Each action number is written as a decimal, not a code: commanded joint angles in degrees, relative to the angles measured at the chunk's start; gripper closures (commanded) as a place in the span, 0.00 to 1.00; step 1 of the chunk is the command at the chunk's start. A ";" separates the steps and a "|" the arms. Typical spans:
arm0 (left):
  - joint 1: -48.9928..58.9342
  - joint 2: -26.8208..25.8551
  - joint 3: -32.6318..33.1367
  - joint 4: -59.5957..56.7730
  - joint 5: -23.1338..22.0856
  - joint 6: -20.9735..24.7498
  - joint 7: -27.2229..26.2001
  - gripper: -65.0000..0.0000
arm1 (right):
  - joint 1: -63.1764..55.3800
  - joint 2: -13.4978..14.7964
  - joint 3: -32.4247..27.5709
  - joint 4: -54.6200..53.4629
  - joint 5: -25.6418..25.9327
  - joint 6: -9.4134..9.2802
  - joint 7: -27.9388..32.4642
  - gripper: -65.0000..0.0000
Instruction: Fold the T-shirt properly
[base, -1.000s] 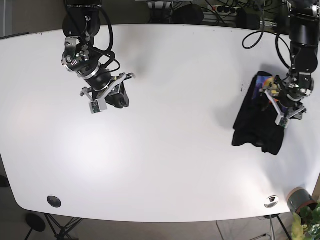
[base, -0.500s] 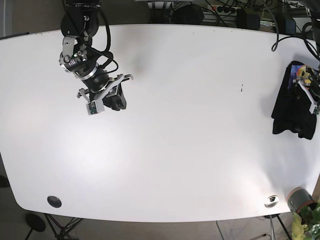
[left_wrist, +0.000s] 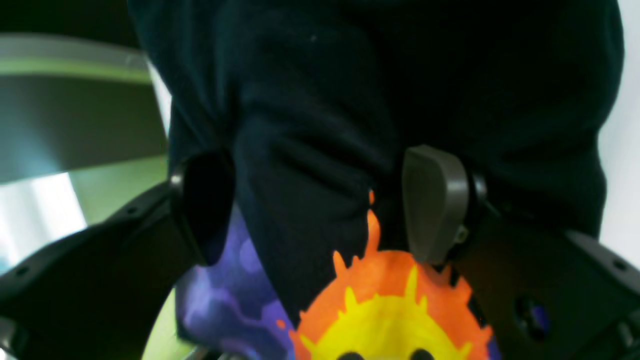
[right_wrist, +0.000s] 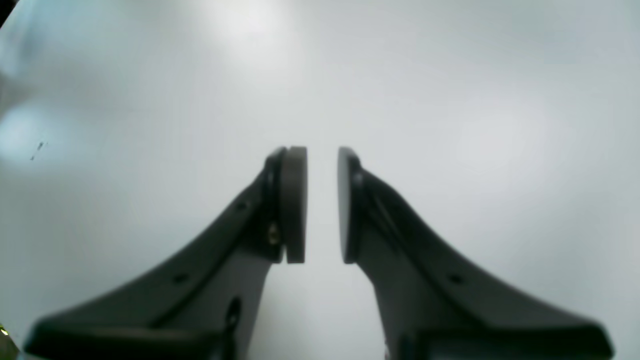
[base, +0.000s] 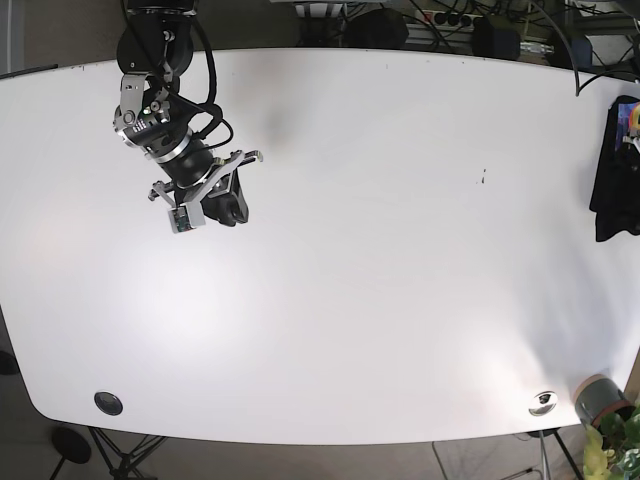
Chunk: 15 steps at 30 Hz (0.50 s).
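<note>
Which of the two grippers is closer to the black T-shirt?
Left. The left gripper is clamped on the black T-shirt at the table's edge; the right gripper hangs far across it.

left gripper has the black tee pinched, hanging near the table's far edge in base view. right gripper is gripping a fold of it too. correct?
Not quite. The left gripper does pinch the black T-shirt, which hangs at the table edge in the base view. But the right gripper holds nothing: the right wrist view shows its jaws slightly apart over bare table, with no cloth between them.
</note>
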 joint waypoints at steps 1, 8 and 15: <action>-0.49 -3.06 -0.45 2.75 0.19 0.33 -0.57 0.27 | 0.46 0.01 0.01 1.37 0.60 0.26 1.56 0.86; 2.67 -3.24 -9.42 12.06 -1.39 0.33 0.66 0.27 | 0.46 0.53 0.10 1.37 0.43 0.17 1.56 0.86; 3.64 3.35 -16.01 24.28 -0.95 0.68 1.89 0.27 | 0.54 3.43 0.10 1.11 0.43 0.08 1.73 0.86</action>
